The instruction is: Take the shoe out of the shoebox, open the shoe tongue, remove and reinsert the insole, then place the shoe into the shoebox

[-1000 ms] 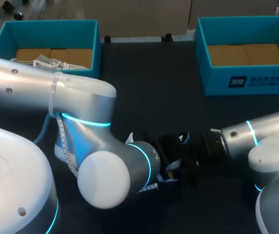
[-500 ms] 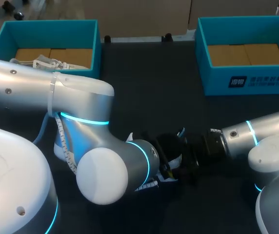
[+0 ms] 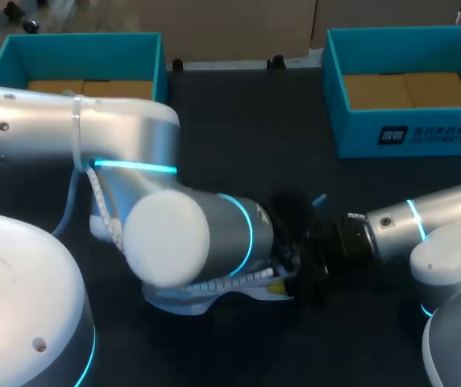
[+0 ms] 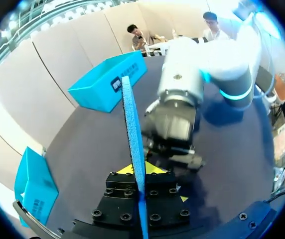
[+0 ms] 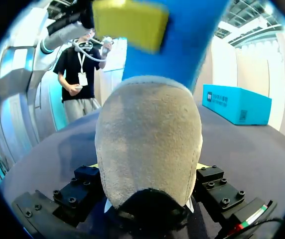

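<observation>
1. Head view: set high above and behind the robot, looking down on the dark table [image 3: 238,137] from well off. It takes in the left shoebox [image 3: 77,39] far left and the right shoebox [image 3: 424,133] far right, with the left arm [image 3: 134,161] entering near left and the right arm [image 3: 432,226] near right.
2. Left wrist view: faces right, very near the blue insole [image 4: 134,139], which it sees edge-on, with the right arm just beyond.
3. Right wrist view: faces left, tight against the heel of the shoe [image 5: 150,144].
4. Shared: both wrist views show the insole. The head view covers that same near-middle spot, mostly hidden behind the left arm.

Silver arms [image 3: 118,137], cyan glowing rings [image 3: 130,166], black screwed wrists [image 4: 112,204], yellow-tipped jaws
</observation>
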